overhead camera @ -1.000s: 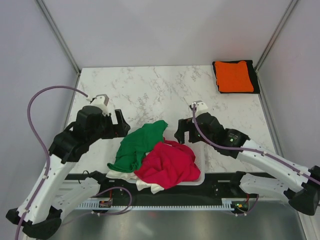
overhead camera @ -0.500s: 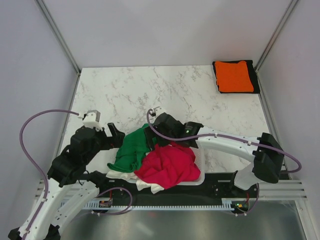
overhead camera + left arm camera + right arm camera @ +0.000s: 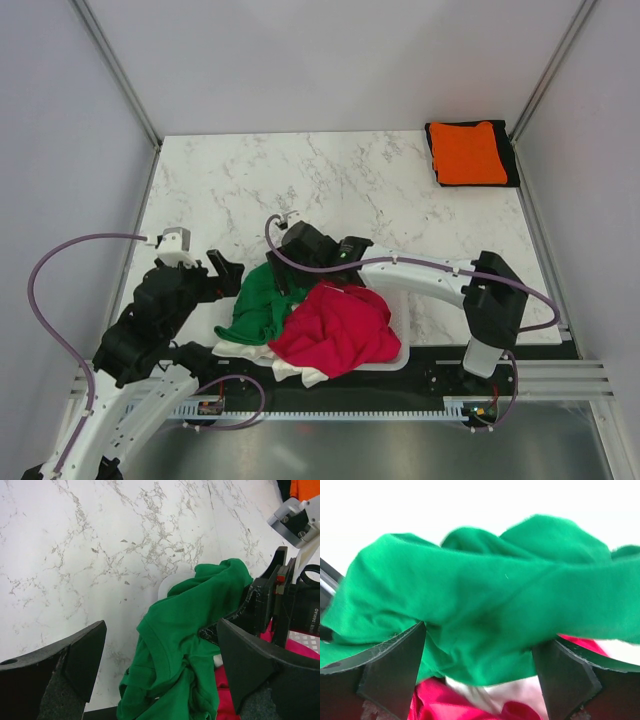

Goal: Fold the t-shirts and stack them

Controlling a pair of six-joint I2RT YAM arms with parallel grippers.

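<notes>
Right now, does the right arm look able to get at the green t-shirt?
Probably yes: the right gripper stands open astride a raised fold of the green t-shirt, and nothing lies between them.

Surface materials and finishes
Green shirt (image 3: pixel 185 630) and red shirt (image 3: pixel 335 330): soft matt cloth, creased. Table (image 3: pixel 330 180): smooth white marble-pattern top, grey veins. Basket (image 3: pixel 399 308): white plastic.

Left arm (image 3: pixel 150 312) folded low at its elbow, left gripper (image 3: pixel 224 272) with jaws spread wide, right arm (image 3: pixel 420 274) extended leftward, right gripper (image 3: pixel 282 284) angled down, jaws wide apart.
</notes>
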